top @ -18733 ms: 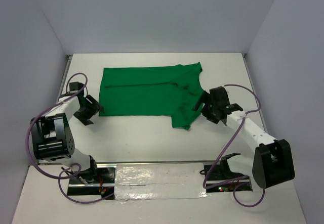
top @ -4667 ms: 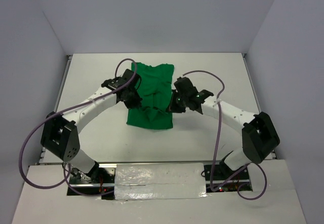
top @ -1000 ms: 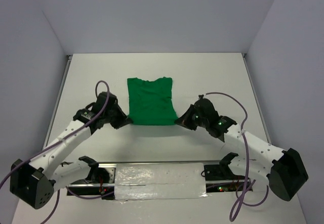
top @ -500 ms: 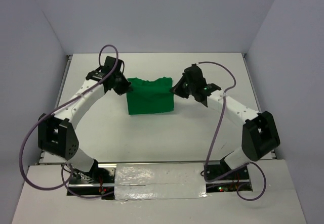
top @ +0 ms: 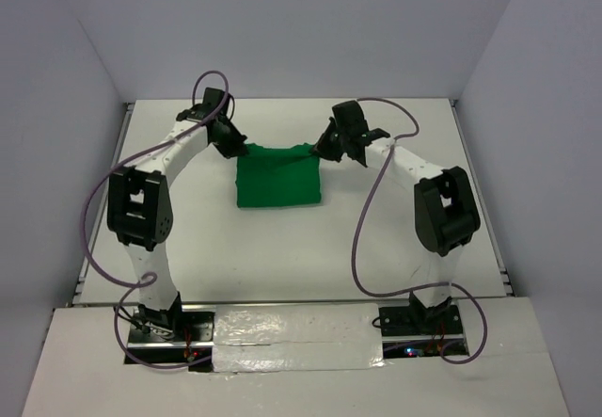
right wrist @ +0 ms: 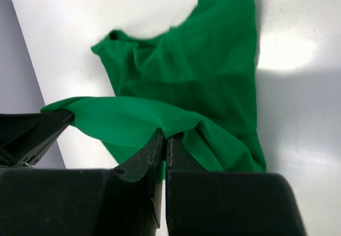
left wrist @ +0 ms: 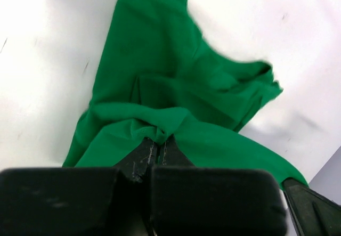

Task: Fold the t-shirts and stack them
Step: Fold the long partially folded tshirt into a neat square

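We see the green t-shirt (top: 277, 180) lying folded into a compact, roughly square block on the white tabletop (top: 395, 229), with more bare surface on its near side than beyond it. From above, we cannot count the layers or pick out the sleeves.

The left tool (top: 232, 144) sits at the t-shirt's far left corner and the right tool (top: 323, 149) at its far right corner. The far edge between them is drawn up and ruffled, while the near edge lies flat.

In the left wrist view, the 2 fingers (left wrist: 144, 156) are pressed together with only a thin slit between them, pinching a bunched fold of cloth. The tips themselves are buried in the green. The right wrist view shows the same, with the fingers (right wrist: 152, 148) closed tight on a raised fold whose underside is hidden.

Each tool's dark body blocks the lower part of its own view, so the cloth nearest it is cut off. The fabric there looks soft-edged and slightly blurred.
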You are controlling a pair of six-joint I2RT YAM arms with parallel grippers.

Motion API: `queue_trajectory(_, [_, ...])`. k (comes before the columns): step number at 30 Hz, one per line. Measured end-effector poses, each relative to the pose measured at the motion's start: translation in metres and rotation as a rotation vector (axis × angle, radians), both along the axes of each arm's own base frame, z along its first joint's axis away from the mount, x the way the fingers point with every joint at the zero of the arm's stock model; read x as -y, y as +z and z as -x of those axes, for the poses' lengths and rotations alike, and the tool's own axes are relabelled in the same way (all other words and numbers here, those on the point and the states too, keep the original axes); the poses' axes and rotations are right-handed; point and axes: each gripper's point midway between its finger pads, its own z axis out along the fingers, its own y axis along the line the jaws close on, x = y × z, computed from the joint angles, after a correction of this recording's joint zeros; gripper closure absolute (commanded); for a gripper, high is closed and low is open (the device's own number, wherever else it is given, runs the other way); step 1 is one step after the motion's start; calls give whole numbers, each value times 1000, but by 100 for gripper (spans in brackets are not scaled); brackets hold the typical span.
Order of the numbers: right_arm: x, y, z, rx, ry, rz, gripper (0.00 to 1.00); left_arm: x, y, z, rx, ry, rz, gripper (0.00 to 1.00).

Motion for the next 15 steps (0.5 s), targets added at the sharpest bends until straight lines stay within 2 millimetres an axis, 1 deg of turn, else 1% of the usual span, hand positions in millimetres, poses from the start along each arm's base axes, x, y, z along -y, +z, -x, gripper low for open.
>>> queue_trajectory(1, [-1,-1,-6,-2,-2,-3,94,0,-1,-8,1,3,1,100])
queue_trajectory(2, [-2,-2,-13,0,-5,-6,84,0,-1,-14,6,4,2,95])
queue_trajectory(3, [-2,-5,-20,-7,-10,-6,76,1,-3,-27,16,5,3,90])
queue_trajectory(4, [-3,-7,-29,-9,-16,-10,63,1,-4,-37,25,-1,1,71])
queue_trajectory(5, [-4,-7,-37,-10,-21,-17,47,2,-8,-47,32,-12,-3,62])
queue_trajectory(6, [-4,-9,-46,-12,-25,-22,27,4,-10,-59,39,-15,-1,54])
queue_trajectory(7, [-4,-10,-57,-10,-33,-32,22,5,-13,-72,48,-18,2,36])
queue_trajectory(8, [-4,-12,-65,-12,-34,-33,16,5,-18,-83,52,-22,-4,27])
queue_trajectory(10, [-4,-12,-81,-10,-32,-35,14,5,-25,-98,54,-21,-11,15])
queue_trajectory(11, [-3,-11,-85,-6,-31,-35,14,2,-27,-101,52,-17,-17,12])
queue_trajectory(12, [-1,-11,-86,-3,-29,-30,15,-1,-31,-99,39,-12,-29,11])
queue_trajectory(14, [5,-8,-84,1,-30,-15,15,-9,-31,-89,31,-6,-59,10])
queue_trajectory(15, [9,-7,-80,9,-27,-8,15,-15,-31,-81,21,3,-77,11])
